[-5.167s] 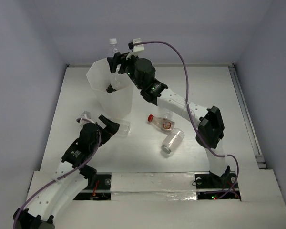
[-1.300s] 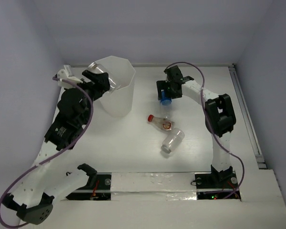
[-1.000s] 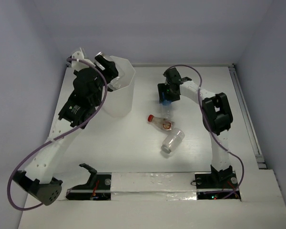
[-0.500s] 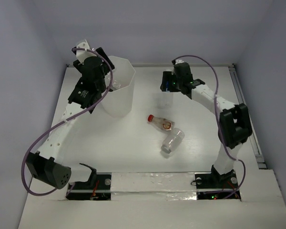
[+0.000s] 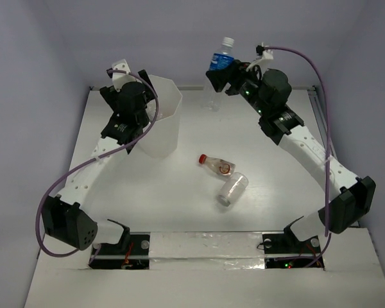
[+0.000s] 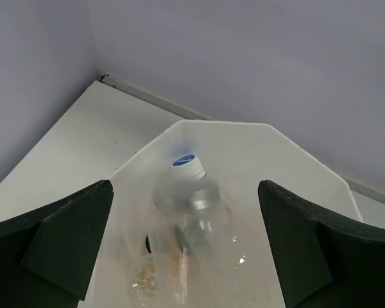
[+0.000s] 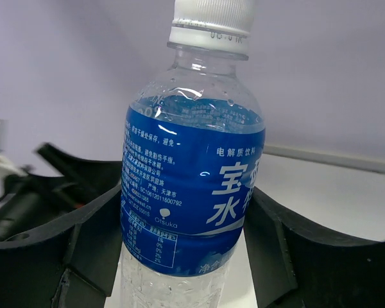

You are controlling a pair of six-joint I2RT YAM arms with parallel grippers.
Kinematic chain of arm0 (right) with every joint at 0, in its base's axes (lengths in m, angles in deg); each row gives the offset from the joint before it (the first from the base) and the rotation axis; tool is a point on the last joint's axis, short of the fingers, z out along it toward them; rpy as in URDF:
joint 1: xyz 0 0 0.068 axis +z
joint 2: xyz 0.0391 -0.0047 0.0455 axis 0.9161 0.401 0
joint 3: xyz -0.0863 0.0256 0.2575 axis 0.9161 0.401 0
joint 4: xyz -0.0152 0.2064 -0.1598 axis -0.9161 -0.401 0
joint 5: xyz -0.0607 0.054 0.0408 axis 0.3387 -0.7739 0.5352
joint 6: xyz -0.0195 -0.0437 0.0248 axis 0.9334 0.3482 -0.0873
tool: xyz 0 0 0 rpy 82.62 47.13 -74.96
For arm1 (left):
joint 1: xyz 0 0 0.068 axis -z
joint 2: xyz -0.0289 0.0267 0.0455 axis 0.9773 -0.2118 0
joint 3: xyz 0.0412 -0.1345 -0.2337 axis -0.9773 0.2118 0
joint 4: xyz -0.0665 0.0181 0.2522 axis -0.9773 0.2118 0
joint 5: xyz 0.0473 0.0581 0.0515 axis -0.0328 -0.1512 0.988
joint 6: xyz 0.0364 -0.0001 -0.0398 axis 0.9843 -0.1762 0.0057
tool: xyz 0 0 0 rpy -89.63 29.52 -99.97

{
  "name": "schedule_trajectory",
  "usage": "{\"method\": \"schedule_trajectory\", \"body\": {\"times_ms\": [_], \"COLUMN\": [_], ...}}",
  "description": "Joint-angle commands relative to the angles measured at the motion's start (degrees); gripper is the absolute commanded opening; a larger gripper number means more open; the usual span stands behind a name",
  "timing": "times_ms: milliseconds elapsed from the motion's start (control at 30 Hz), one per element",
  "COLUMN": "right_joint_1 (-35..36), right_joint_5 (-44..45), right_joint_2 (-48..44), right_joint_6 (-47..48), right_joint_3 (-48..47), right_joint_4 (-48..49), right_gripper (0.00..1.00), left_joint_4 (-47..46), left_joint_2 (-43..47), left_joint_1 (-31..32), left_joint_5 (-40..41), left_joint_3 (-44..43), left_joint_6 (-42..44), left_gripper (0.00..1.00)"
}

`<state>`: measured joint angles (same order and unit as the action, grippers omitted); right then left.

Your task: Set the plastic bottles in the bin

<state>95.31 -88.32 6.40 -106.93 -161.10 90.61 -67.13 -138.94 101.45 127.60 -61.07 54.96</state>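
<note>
Thin clear plastic, the blue-labelled bottle, clamped at its label by the right gripper high to the right of the bin, seems light and crushable; the left gripper gapes above the bin.

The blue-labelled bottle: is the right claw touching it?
Touching. The right wrist view shows the blue-labelled bottle squeezed between the two black fingers of the right claw.
</note>
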Motion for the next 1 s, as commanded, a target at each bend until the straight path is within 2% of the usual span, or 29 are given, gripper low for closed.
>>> {"method": "schedule_trajectory", "body": {"times_ms": [0,200,300,467,633,733,967], "right_joint_1": [4.5,8.4,10.7,14.5,16.1,16.1,16.1], "right_joint_5": [-1.8,-1.5,-1.2,0.5,4.2,8.1,12.7], "right_joint_2": [3.7,10.9,14.6,21.4,29.9,33.2,35.1], "right_joint_6": [-0.7,1.4,3.1,6.8,12.1,13.7,15.9], "right_joint_3": [-7.4,-16.0,-19.7,-27.2,-37.9,-41.9,-39.1], "right_joint_4": [3.7,3.9,4.0,1.1,-4.0,-6.5,-6.0], "right_gripper": [0.63,0.63,0.63,0.64,0.65,0.65,0.69], "left_joint_4": [-2.5,3.4,6.0,9.2,12.8,14.2,17.4], "left_joint_2": [3.4,9.5,14.8,24.7,33.6,36.5,38.7], "left_joint_1": [0.3,0.3,0.3,0.8,0.8,0.8,0.8], "left_joint_5": [-0.1,-6.2,-12.8,-22.3,-25.3,-30.5,-35.7], "left_joint_3": [-1.1,-6.2,-5.3,3.0,9.9,13.1,15.4], "left_joint_6": [0.0,-1.3,-3.9,-8.3,-9.0,-9.6,-8.6], "left_gripper": [0.96,0.96,0.92,0.86,0.83,0.80,0.78]}}
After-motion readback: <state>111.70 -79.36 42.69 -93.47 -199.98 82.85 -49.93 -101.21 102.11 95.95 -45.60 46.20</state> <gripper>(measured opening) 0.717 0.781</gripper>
